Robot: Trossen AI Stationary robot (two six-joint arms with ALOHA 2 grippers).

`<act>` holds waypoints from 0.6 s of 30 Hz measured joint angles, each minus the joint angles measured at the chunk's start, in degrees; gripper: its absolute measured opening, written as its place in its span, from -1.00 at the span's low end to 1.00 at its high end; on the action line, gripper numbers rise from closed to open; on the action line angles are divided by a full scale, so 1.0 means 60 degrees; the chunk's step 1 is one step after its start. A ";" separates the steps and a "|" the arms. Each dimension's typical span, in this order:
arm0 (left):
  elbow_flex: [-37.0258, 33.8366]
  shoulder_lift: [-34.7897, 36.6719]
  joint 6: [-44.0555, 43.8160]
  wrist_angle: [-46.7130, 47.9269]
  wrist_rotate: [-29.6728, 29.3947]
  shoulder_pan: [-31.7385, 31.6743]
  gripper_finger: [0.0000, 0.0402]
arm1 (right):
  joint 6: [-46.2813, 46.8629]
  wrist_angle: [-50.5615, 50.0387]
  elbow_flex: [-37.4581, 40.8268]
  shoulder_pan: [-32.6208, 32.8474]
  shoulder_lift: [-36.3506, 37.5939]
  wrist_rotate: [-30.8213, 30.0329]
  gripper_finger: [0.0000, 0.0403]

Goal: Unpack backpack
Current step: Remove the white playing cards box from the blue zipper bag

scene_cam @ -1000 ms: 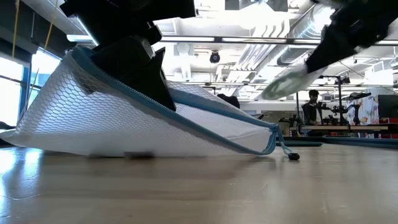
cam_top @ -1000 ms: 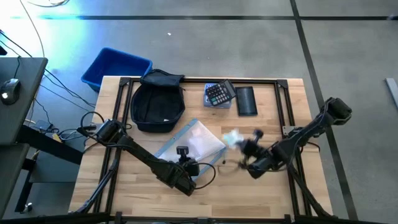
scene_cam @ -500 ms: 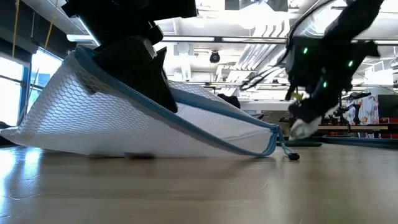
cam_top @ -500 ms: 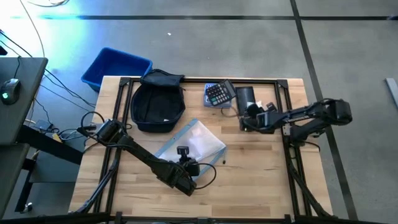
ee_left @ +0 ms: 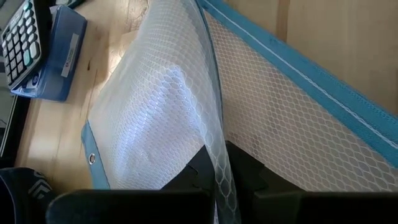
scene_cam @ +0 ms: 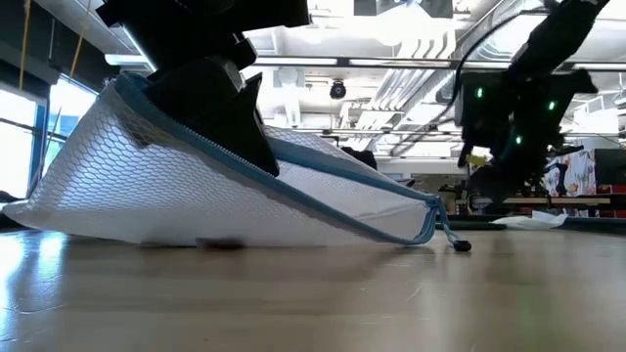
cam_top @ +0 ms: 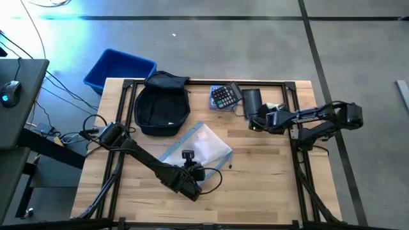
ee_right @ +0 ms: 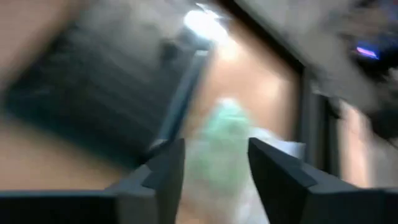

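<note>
Backpack (cam_top: 163, 106) at far left of the surface (cam_top: 268, 191), just inside the far rail, blue bin (cam_top: 119, 69) beyond the far-left corner; lying flat, mouth gaping, rounded, dark fabric slack and sagging into itself. Judged light and soft, no stiffness to lever against — likely to fold or drag if taken by the middle panel; best hold probably the zipper rim or the top flap at the far edge, where the cloth is doubled and a pinch would bite. Not fragile, not slippery by the look. Contents not visible from above. Left pincer (cam_top: 190, 185) near centre-front, clenched on the near edge of the white mesh pouch (cam_top: 197, 148) with blue trim, that edge lifted so the pouch slopes down to the surface in the low view; left arm stretched low and diagonal from the left side, elbow near the left rail. Right pincer (cam_top: 257, 122) at far right, over the black rectangular pouch (cam_top: 252, 99), fingers (ee_right: 165, 168) parted, nothing between them; something pale and greenish lies just beyond the tips — blurred, identity not clear. Right arm reaching in level from the right edge, forearm nearly parallel to the far rail. Calculator (cam_top: 225, 96) on a blue case between backpack and black pouch.
</note>
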State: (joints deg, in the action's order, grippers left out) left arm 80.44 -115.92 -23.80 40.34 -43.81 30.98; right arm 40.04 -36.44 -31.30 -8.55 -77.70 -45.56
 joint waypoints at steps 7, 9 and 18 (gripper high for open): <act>0.0000 0.0000 -0.0022 0.0007 -0.0007 0.0000 -1.00 | -0.3135 0.5223 -0.0133 0.3566 0.0200 0.3419 0.08; 0.0000 0.0000 -0.0021 -0.0014 -0.0007 0.0004 -1.00 | -0.3764 0.6648 -0.0141 0.4480 0.0058 0.4057 0.06; 0.0000 0.0000 -0.0017 -0.0052 -0.0080 0.0007 -1.00 | -0.5085 0.9087 -0.1758 0.6156 -0.2733 0.4048 -0.01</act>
State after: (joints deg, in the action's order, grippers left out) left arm 80.44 -115.92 -23.90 40.03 -44.29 31.03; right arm 9.52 18.08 -41.85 28.38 -94.09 -21.27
